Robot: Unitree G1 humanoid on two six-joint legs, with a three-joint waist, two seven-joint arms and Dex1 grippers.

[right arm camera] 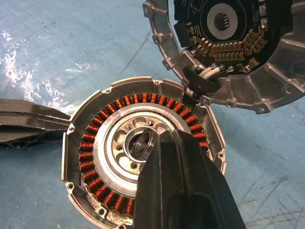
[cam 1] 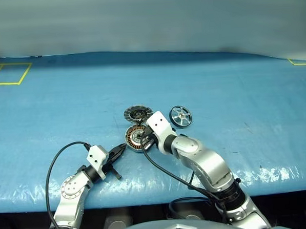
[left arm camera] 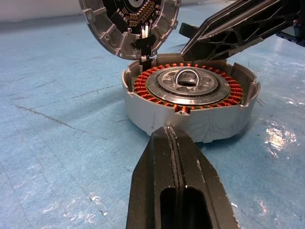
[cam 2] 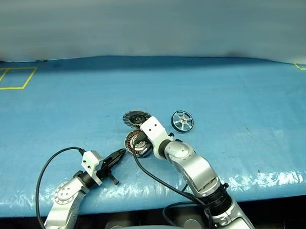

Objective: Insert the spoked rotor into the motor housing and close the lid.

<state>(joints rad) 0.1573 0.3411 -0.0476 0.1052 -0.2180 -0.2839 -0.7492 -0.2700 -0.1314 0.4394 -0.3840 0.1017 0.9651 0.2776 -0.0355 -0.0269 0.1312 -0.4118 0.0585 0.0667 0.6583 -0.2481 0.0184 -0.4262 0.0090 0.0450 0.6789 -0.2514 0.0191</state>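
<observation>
Centrally on the blue surface [cam 1: 50,104] lies the housing [cam 1: 135,138], face up, its ring of copper windings around a silver centre with an open bore. No rotor is in it. The lid [cam 1: 137,114] lies just beyond it on the far side, touching or nearly touching its rim; in the wrist views the two meet at a small hinge-like joint, and the lid is swung back with its inner face of dark board and small parts showing. The rotor [cam 1: 180,116] lies flat to the right of the lid, near the housing but apart from both, black rim and silver spokes up.

The right gripper [right arm camera: 164,157] hangs over the housing, tilted down and toward the left, its fingers pressed together with nothing between them; the tip sits above the central bore, and whether it touches the metal cannot be told. The left gripper [cam 1: 120,150] is to the near left of the housing, low over the surface and level, pointing at the housing's wall, its tip just beside the rim. Its fingers [left arm camera: 190,176] are also closed flat against each other, holding nothing.

Yellow tape marks [cam 1: 7,74] lie at the far left.
</observation>
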